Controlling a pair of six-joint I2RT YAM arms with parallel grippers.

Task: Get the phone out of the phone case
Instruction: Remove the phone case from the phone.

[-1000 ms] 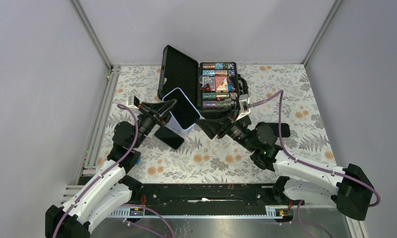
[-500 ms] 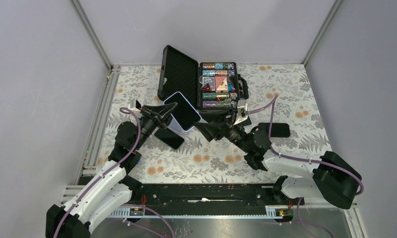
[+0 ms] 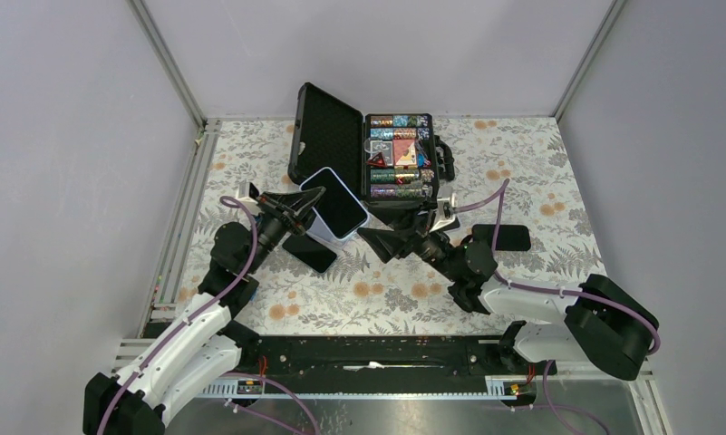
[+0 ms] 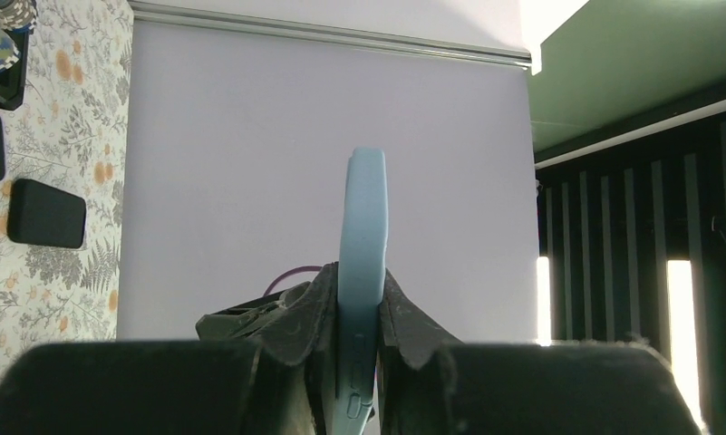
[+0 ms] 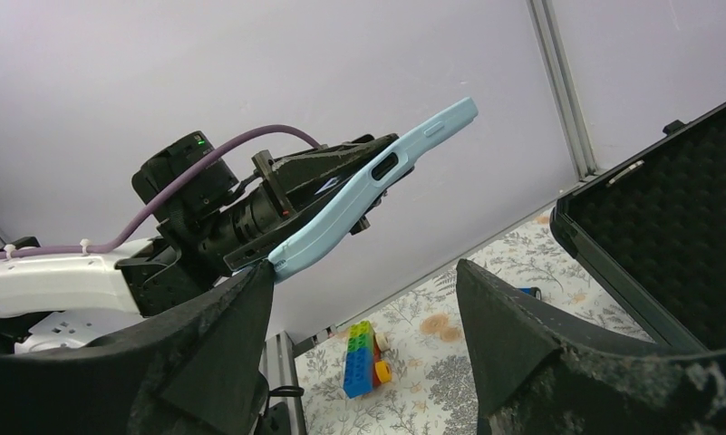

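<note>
While phone [image 3: 334, 204] stays clamped, right gripper [image 3: 382, 243] perhaps retreated.

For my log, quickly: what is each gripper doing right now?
Left gripper: closed on the cased phone, gripping it by its edge.
Right gripper: open, holding nothing.

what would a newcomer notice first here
The cased phone, light blue, is held aloft by the left gripper near the middle of the scene. The right gripper faces it, open. Behind them, at the far side, an open black carrying case shows colourful contents.
</note>
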